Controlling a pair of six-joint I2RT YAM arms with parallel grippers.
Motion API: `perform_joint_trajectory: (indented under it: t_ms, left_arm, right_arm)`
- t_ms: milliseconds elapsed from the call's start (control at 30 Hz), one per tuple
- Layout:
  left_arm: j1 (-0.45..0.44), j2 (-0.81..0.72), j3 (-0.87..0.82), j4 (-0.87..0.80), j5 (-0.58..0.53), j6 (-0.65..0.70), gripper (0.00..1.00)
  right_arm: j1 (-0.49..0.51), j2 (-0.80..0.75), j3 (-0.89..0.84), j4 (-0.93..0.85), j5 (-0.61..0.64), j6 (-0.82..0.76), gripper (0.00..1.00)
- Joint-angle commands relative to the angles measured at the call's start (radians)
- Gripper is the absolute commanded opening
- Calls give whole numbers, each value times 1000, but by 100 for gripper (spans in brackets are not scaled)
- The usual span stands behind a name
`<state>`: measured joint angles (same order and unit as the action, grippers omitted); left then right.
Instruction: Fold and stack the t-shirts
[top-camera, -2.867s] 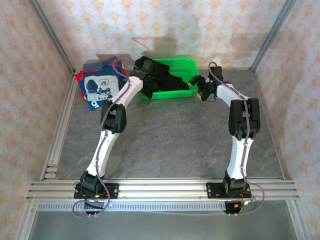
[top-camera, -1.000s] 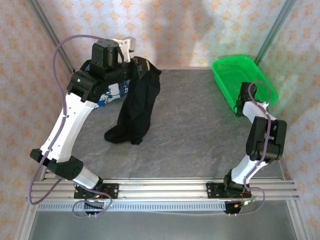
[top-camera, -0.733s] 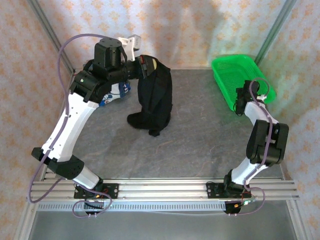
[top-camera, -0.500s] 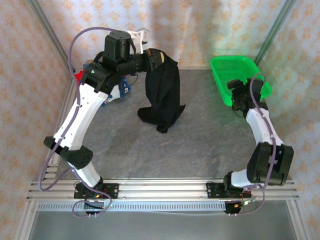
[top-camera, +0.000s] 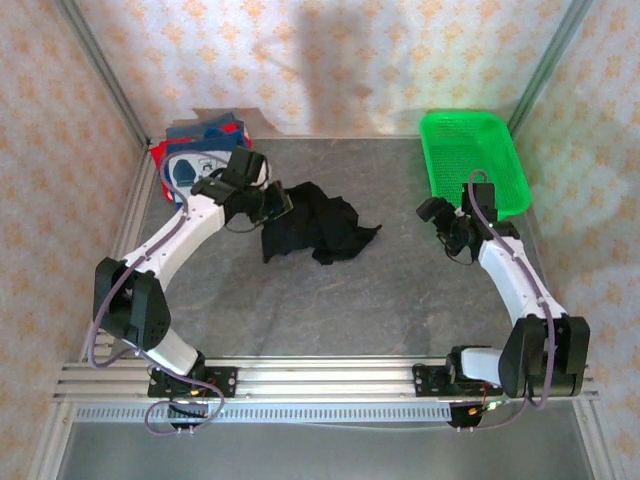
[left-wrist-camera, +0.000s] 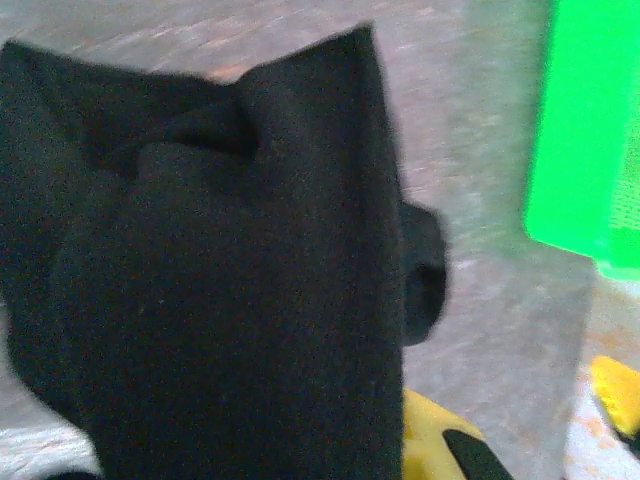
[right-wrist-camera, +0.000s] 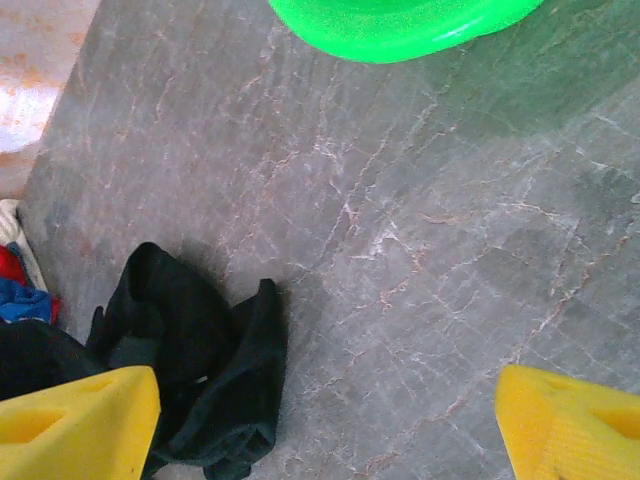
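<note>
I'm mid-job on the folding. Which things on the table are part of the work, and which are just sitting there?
Part of the job:
- black t-shirt, crumpled mid-table
- pile of t-shirts, far left corner

Just lying about:
- green basket, far right side

We find a crumpled shirt (top-camera: 320, 228) at the table (top-camera: 380, 290) centre, shirt pile (top-camera: 195, 150) back left, basket (top-camera: 475, 160) back right.
</note>
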<state>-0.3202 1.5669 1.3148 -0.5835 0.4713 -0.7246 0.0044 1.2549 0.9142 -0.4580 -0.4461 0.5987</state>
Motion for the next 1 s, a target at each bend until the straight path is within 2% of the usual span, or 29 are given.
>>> perform_joint_trajectory:
  t_ms: [0, 33, 67, 133, 200, 267, 300, 433, 600, 800, 967]
  left_arm:
    - [28, -122, -58, 53, -57, -29, 0]
    - [55, -140, -97, 41, -82, -40, 0]
    - [88, -157, -137, 32, -105, -58, 4]
    - [159, -190, -224, 60, -91, -85, 7]
    - [223, -212, -292, 74, -81, -96, 20]
    - [292, -220, -339, 65, -64, -91, 42]
    - [315, -227, -355, 59, -63, -87, 49]
    - [368, -274, -397, 33, -41, -62, 66]
    - [381, -329, -453, 19, 27, -30, 74]
    - [469, -377, -523, -62, 52, 7, 75]
    - [549, -381, -581, -50, 69, 7, 74]
  right_arm:
    - [33, 26, 29, 12, -71, -23, 87]
    - [53, 51, 25, 12, -104, -23, 87]
    - [83, 77, 20, 8, -122, -29, 87]
    - [159, 129, 18, 1, -132, -57, 86]
    - [241, 192, 31, 3, -131, -73, 85]
    - [314, 255, 54, 17, -99, -63, 84]
    - [330, 275, 58, 35, -82, -48, 83]
    - [337, 347, 58, 150, -44, 57, 79]
    - [333, 409, 81, 237, -22, 118, 76]
    - [288, 455, 86, 278, -10, 165, 70]
    - [242, 469, 78, 306, -8, 191, 66]
